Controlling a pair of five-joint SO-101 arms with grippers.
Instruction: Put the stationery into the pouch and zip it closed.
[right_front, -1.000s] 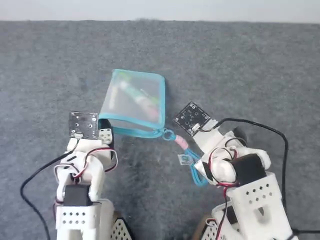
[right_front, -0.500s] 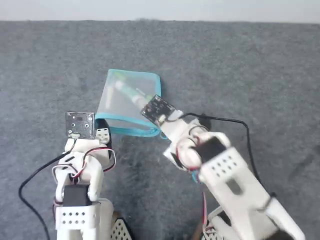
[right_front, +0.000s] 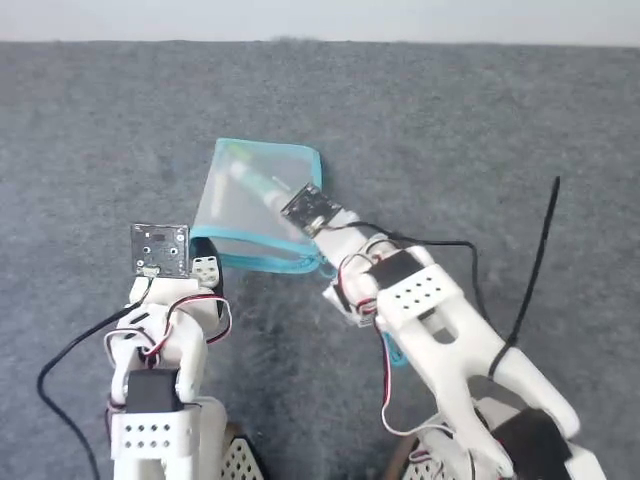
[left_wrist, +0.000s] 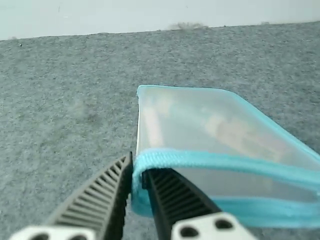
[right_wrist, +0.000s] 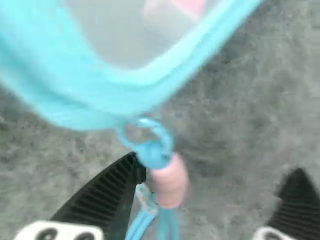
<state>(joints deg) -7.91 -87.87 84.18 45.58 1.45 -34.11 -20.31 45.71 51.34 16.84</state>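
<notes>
The pouch (right_front: 258, 205) is on the grey table (right_front: 500, 120) with its near left corner held up, and the stationery (right_front: 262, 185) is already inside it, visible through the clear side. The blue zip edge (right_front: 255, 262) is the long side of the pouch that faces the two arms.

The left claw (left_wrist: 137, 172) is closed on one end corner of this edge and pinches the blue band firmly. At the opposite end of the same edge hangs the zip pull (right_wrist: 162, 175), a blue ring with a pink bead and a cord. The right claw (right_wrist: 216, 167) stands at that end of the pouch and is wide open. The pull lies just beside one of its fingers, and the other finger is well apart from it, so nothing is gripped there yet.

The long axis of the zip runs from the left claw to the pull, and the right arm is clearly the nearer one to the pull. I think the right claw must first close on the bead or the ring, while the left claw keeps the pouch from sliding. I cannot tell whether the zip is open or closed along its length.
</notes>
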